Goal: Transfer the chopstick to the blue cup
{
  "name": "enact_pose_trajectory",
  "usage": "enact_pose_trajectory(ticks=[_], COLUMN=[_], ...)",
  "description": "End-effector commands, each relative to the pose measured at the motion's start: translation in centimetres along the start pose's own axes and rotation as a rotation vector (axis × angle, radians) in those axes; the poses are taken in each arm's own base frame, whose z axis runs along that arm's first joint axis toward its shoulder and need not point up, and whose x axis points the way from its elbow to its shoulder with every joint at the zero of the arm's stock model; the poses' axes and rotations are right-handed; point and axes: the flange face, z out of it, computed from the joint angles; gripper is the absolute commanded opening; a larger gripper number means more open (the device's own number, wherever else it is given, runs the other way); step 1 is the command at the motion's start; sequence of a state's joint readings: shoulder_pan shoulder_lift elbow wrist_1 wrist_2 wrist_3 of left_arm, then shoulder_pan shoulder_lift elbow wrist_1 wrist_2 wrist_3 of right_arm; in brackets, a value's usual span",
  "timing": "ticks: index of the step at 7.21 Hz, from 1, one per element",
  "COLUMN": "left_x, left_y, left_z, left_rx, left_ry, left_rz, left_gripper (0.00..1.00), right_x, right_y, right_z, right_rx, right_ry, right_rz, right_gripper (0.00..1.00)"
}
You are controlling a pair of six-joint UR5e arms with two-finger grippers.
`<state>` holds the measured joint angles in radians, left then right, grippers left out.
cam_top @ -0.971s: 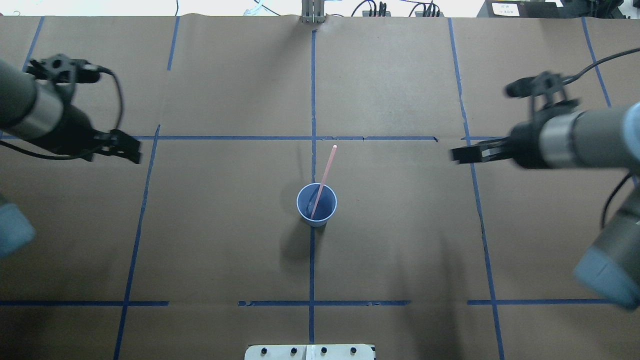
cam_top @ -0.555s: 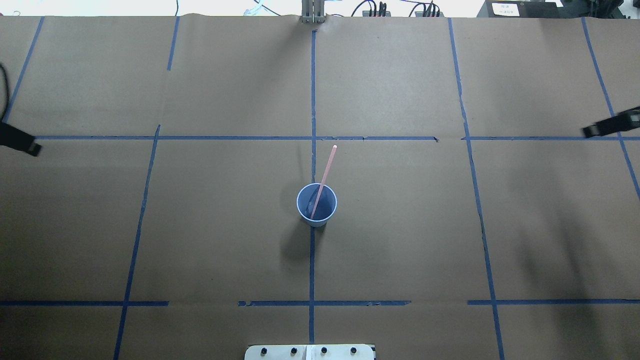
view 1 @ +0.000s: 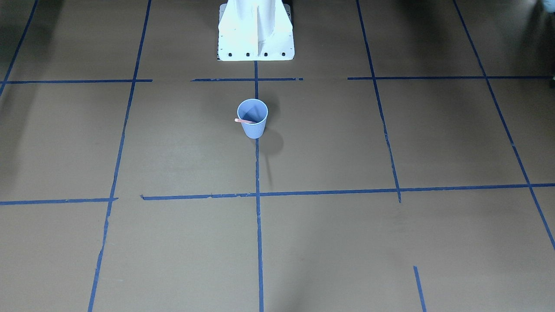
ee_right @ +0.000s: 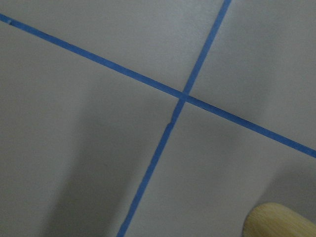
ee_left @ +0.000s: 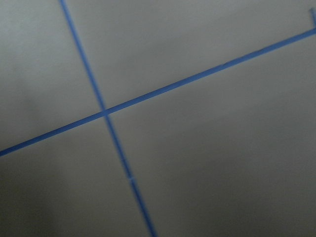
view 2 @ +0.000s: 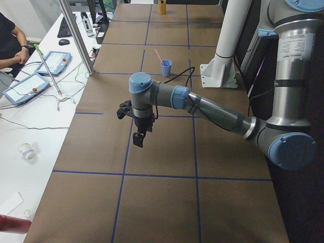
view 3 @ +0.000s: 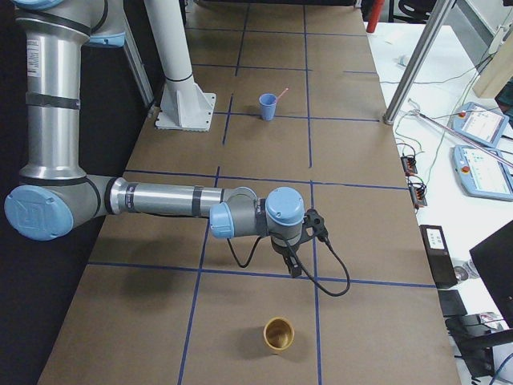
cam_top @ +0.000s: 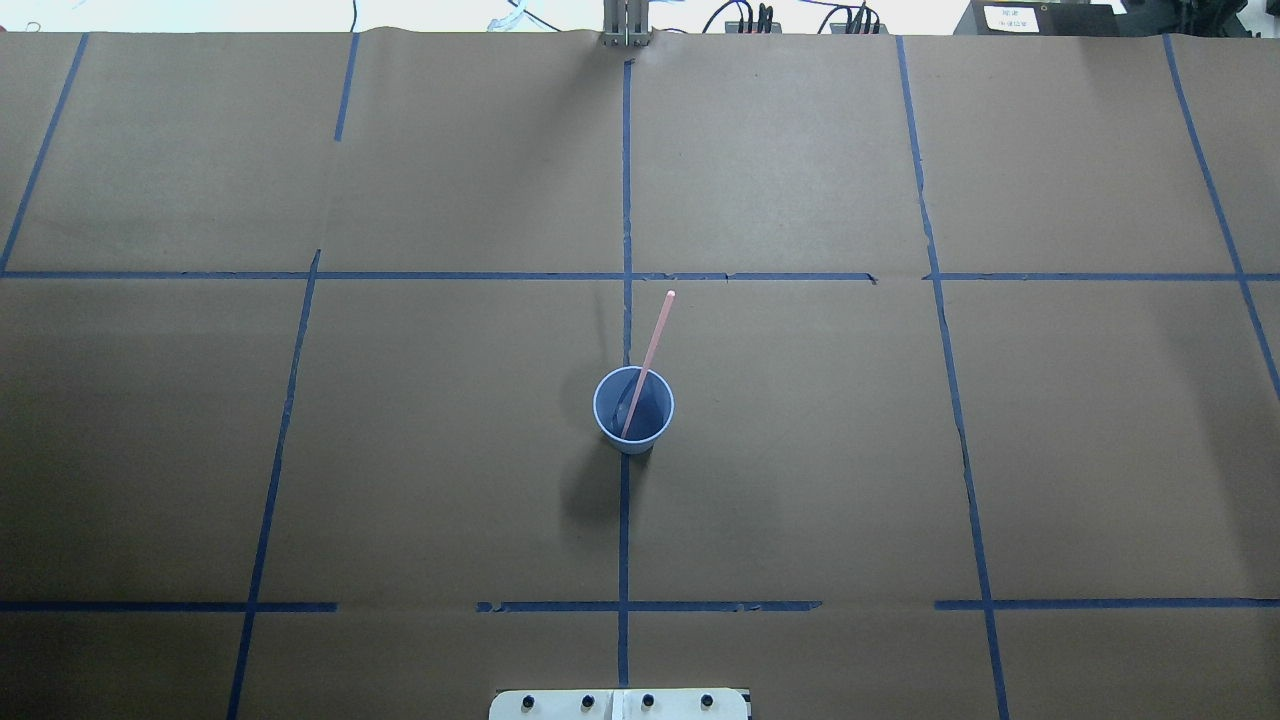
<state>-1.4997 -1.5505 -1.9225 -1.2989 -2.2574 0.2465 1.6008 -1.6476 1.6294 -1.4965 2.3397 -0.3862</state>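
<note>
A white label [cam_top: 1010, 15] on a black box [cam_top: 1075, 22] beyond the bench's [cam_top: 800, 480] far right edge bears writing, too small to read. The chopstick [cam_top: 652, 340] stands in the blue cup [cam_top: 662, 398] at mid-bench, lower end inside, long axis leaning far and slightly right. Both the left pincer [view 2: 137, 140] and the right pincer [view 3: 295, 269] hang well apart from the cup; the left is spread, but whether the right is spread or pressed together, I cannot tell. A tan cup [view 3: 279, 334] sits near the right pincer.

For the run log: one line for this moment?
chopstick in blue cup, leaning | left gripper away, open | right gripper away, state unclear
</note>
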Motion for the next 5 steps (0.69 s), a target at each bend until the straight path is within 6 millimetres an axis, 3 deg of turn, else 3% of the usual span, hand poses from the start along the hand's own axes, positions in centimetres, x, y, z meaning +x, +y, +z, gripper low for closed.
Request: enact_pose_trajectory(ticks=[1,3,5], left_x=[-3.6,-4.9,-4.9], left_y=[1.6,1.6,1.0], left_z=[2.0,3.6,3.5], left_rx=[-0.029,-0.060,-0.060], left_ry=[0.081,0.087,0.085], left_rz=[-0.062,-0.097,-0.215], left_gripper=[1.00,1.00,1.00], right_x=[1.5,1.3,1.3], right_y=[-0.2,-1.9,-1.5], right_z=[-0.8,-1.8,-1.6], right_rx=[-0.075,-0.121,-0.141], right_ry=[0.029,-0.001,-0.014], right_rz=[0.024,0.096,0.138], right_gripper=[1.00,1.00,1.00])
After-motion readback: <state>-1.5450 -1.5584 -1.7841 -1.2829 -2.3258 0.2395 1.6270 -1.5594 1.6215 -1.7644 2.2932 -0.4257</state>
